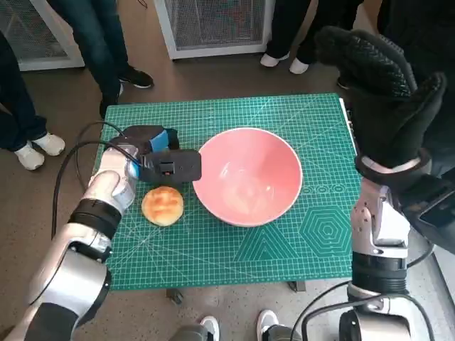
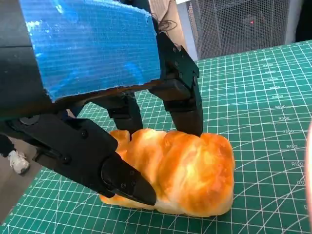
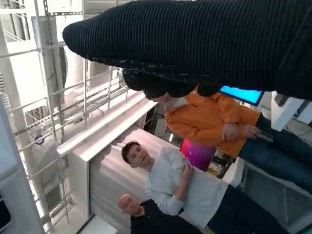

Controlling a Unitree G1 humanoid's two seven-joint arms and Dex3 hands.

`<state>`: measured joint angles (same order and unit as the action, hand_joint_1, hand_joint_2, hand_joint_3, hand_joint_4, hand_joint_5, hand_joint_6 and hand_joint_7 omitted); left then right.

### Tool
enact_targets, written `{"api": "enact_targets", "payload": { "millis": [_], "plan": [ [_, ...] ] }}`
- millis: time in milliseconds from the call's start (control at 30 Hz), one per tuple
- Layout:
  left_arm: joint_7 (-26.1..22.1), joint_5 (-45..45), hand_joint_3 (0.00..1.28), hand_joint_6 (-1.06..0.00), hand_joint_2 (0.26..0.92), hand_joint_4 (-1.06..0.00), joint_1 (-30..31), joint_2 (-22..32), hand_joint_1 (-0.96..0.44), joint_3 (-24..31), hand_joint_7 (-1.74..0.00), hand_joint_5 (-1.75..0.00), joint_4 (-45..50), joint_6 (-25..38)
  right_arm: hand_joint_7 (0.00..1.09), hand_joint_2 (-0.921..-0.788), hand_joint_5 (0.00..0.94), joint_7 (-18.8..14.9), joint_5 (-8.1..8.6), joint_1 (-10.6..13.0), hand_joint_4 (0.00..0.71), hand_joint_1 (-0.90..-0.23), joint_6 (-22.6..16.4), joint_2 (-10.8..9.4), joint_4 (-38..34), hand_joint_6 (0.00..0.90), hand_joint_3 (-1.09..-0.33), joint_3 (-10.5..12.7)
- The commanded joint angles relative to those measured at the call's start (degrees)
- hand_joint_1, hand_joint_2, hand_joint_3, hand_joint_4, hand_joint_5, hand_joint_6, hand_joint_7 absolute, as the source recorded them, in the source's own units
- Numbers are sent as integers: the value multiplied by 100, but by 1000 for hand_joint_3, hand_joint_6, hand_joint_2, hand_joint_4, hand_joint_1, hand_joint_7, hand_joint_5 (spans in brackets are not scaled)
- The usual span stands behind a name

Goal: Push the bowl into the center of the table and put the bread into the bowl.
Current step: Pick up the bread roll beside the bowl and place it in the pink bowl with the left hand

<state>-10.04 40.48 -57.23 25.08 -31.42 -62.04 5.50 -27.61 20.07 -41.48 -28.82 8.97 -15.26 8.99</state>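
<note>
Left hand (image 2: pixel 122 146) fingers straddling bread (image 2: pixel 180 170), clamped on it; roll looks soft, light, squashable: hold by sides gently; right hand (image 1: pixel 387 92) raised, holding nothing, fingers open

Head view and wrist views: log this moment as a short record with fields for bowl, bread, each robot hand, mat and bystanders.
bowl: pink bowl, empty, near the middle of the green cutting mat
bread: golden bread roll on the mat beside the bowl, not in it
left robot hand: left hand over the bread, fingers closed on its sides
right robot hand: right hand raised beside the table, holding nothing
bystanders: legs and feet around the table; people in the right wrist view
task state: bread not yet in bowl
</note>
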Motion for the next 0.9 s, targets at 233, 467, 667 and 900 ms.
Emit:
{"api": "enact_targets", "payload": {
  "millis": [233,467,667,900],
  "plan": [
    [-282,-76,62,-620,920,-704,23,388,0,261,-1149,-1176,621,265,408,-921,0,-86,31,80,318,-633,-29,24,-145,238,-792,6],
    [-596,-139,56,-629,920,-714,218,707,0,591,-1134,-1173,1804,626,411,-921,0,-124,65,53,318,-635,-24,24,-186,237,-792,12],
    [-909,-134,51,-629,919,-724,504,972,1,965,-1147,-1148,3186,1086,413,-921,0,-134,70,37,318,-636,-17,21,-181,236,-791,8],
    [-1066,-69,44,-645,917,-733,787,1121,1,1348,-1136,-1135,4519,1462,415,-921,1,-145,57,13,318,-637,-13,13,-194,235,-791,-11]
  ]
}}
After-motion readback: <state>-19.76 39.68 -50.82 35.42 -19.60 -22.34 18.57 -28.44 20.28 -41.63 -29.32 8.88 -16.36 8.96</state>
